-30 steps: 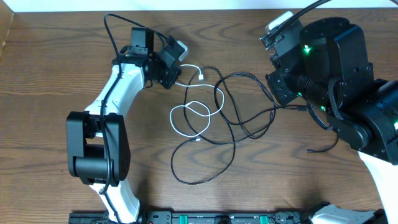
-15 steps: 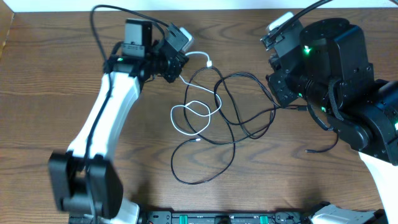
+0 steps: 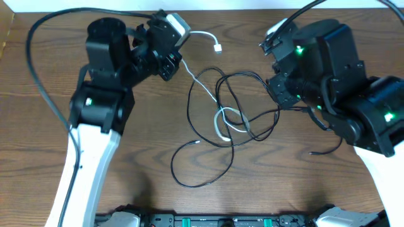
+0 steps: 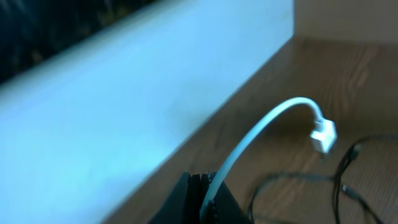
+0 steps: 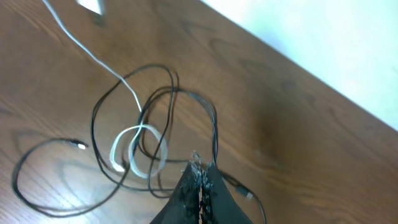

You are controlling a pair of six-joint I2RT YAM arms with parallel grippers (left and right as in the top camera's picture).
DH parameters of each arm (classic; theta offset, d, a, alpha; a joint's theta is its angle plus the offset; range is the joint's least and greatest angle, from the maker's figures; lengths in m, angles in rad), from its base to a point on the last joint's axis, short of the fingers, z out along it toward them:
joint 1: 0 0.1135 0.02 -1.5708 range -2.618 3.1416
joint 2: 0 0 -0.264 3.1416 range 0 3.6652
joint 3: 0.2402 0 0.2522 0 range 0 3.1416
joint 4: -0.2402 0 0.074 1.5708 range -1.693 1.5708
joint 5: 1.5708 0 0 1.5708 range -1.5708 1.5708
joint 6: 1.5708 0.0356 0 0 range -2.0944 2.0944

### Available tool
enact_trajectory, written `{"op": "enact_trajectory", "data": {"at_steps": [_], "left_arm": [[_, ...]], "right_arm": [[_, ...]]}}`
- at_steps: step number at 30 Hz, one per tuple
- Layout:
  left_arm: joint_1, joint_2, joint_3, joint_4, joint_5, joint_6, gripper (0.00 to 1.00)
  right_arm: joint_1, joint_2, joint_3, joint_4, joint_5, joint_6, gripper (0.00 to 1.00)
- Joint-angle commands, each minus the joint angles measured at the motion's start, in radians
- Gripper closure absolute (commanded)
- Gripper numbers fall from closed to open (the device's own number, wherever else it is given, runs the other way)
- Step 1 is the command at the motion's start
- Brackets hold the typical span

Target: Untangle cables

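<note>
A white cable (image 3: 205, 88) runs from its plug (image 3: 218, 47) through my left gripper (image 3: 172, 63) down to a small loop inside a tangle of thin black cables (image 3: 237, 79) at mid-table. My left gripper is shut on the white cable, raised near the back edge. In the left wrist view the white cable (image 4: 261, 127) arcs out of the jaws (image 4: 208, 193) to its plug (image 4: 323, 137). My right gripper (image 3: 278, 104) is shut and empty, raised high above the table. The right wrist view shows its jaws (image 5: 199, 168), the white loop (image 5: 140, 149) and the black loops (image 5: 155, 93).
A loose black cable loop (image 3: 202, 183) lies towards the table's front, its end near the tangle. Another thin black end (image 3: 319, 151) shows under the right arm. A white wall (image 4: 124, 93) borders the table's back edge. The arms' thick cables hang above.
My left arm has risen and swung back with the white cable in it. The white loop has tightened and slid right into the black tangle. My right arm has barely moved.
</note>
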Motion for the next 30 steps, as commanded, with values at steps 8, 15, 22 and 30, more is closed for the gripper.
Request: {"op": "enact_trajectory", "data": {"at_steps": [8,15,22,30], "left_arm": [[-0.077,-0.116,0.0,0.144,0.018,-0.013,0.93],[-0.077,-0.147,0.002,0.256,0.018,-0.062,0.93],[-0.077,-0.201,0.002,0.311,0.018,-0.062,0.93],[-0.077,-0.266,0.003,0.431,0.033,-0.062,0.93]], "right_arm": [[-0.002,0.005,-0.126,0.02,-0.012,0.035,0.99],[-0.001,0.005,-0.207,0.06,-0.039,0.042,0.99],[-0.002,0.005,-0.319,0.126,-0.042,0.053,0.85],[-0.002,0.005,-0.469,0.221,-0.062,0.08,0.85]]}}
